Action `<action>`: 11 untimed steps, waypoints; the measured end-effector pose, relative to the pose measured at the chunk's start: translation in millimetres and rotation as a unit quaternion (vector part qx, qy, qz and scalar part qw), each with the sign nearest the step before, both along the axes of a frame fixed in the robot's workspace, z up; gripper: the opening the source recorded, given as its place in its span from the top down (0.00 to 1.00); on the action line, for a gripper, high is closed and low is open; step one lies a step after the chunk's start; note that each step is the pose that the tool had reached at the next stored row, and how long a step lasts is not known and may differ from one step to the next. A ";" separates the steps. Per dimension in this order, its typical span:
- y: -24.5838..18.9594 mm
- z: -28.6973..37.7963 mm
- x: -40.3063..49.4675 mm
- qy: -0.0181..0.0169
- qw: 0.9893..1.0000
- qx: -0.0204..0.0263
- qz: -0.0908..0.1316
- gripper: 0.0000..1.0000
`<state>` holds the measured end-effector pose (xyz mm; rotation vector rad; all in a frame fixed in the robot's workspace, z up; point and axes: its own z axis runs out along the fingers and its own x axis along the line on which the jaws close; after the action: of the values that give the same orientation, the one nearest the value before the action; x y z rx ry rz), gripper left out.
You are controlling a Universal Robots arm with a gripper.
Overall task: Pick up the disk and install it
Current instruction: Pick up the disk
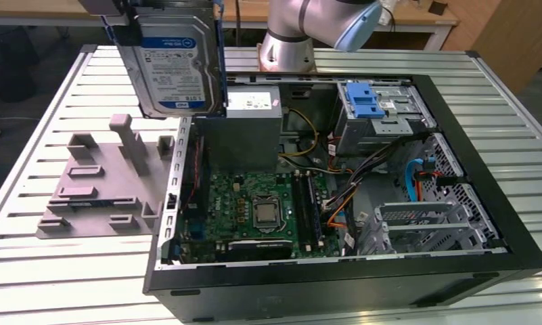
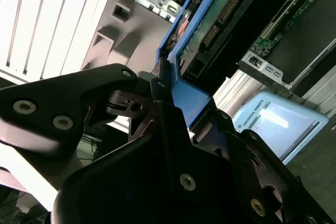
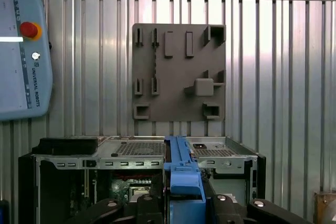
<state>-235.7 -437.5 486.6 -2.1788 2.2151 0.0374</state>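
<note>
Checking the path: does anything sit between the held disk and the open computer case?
Nothing visible does. The gripper holds the disk up in the air, and the computer case lies open with no cover; cables cross its inside.

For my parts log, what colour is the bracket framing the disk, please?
Blue; the bracket shows best in the first wrist view.

In the exterior view bright, even light falls from above: the slatted metal table (image 1: pixel 487 101) shines pale, and the inside of the computer case (image 1: pixel 343 284) is well lit too. In the first wrist view glare streaks the slats and washes out the screen of the teach pendant (image 3: pixel 21 51). In the second wrist view the gripper (image 2: pixel 168 85), clamped on the disk (image 2: pixel 215 19), is dark.
</note>
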 end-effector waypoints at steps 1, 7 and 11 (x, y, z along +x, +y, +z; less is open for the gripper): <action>-0.3 0.0 2.9 0.000 1.000 0.000 0.000 0.63; -0.6 -0.2 6.4 0.000 1.000 0.000 0.000 0.63; -0.6 -0.2 6.9 0.000 1.000 0.000 0.000 0.63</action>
<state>-228.8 -438.1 486.4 -2.1789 2.2151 0.0374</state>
